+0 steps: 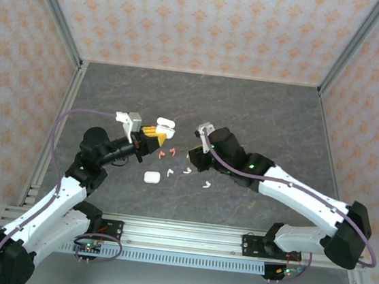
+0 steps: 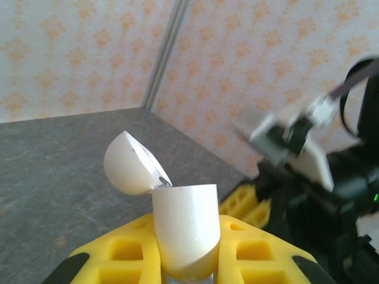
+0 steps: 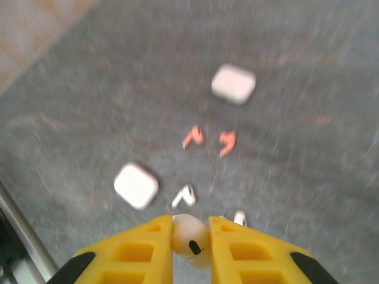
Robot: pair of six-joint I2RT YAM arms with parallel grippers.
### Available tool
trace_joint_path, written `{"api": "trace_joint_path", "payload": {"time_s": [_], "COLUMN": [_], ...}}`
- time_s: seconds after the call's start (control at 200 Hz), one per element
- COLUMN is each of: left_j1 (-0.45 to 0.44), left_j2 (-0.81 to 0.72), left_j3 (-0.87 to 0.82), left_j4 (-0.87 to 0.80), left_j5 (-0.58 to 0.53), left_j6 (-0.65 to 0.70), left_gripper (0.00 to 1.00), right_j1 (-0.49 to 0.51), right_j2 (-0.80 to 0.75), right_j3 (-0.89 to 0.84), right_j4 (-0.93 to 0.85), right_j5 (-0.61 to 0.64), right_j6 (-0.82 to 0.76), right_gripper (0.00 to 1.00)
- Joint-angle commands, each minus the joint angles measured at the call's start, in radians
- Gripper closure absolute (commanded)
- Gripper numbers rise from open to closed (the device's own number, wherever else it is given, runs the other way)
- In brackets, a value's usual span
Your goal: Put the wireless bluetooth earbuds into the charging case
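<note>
Left gripper (image 1: 157, 134): the charging case (image 2: 185, 228) is clamped in the jaws and held up, lid open, probably to offer its mouth. Right gripper (image 3: 190, 228): one white earbud (image 3: 189, 241) is pinched in the jaws, likely for insertion. Coral-pink earbuds (image 3: 193, 137) lie on the bench (image 1: 261, 116).

Left arm (image 1: 56, 202) and right arm (image 1: 300, 192): white link shells and black joint housings with small green lights, on black bases (image 1: 108, 227) bolted to a silver rail (image 1: 185, 241), a small lit circuit board below each. One lilac cable (image 1: 54, 141) per arm runs up to the wrist, which carries a grey-white camera block (image 1: 132, 120). Left gripper (image 1: 156, 135) and right gripper (image 1: 193, 155): yellow fingers (image 3: 133, 254) with recessed pockets and black patches at the outer corners.
</note>
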Motion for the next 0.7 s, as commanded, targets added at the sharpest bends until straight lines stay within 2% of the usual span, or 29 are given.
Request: {"api": "trace_joint_path", "payload": {"time_s": [0.0, 0.235, 0.696], "left_j1": [-0.043, -0.113, -0.127], "left_j2": [0.024, 0.076, 0.084], "left_j3": [0.013, 0.035, 0.042], "left_j4": [0.089, 0.132, 0.127], "left_j5": [0.011, 0.002, 0.011], "left_j6": [0.023, 0.039, 0.053], "left_gripper": [1.0, 1.0, 1.0], "right_j1": [-0.001, 0.003, 0.011], "right_j2": [-0.075, -0.107, 0.015], "right_j3": [0.069, 0.128, 0.172], "right_j4": [0.072, 0.168, 0.217], "right_j5": [0.086, 0.013, -0.115], "right_j6": [-0.093, -0.166, -0.17], "right_gripper": [0.81, 0.81, 0.81]}}
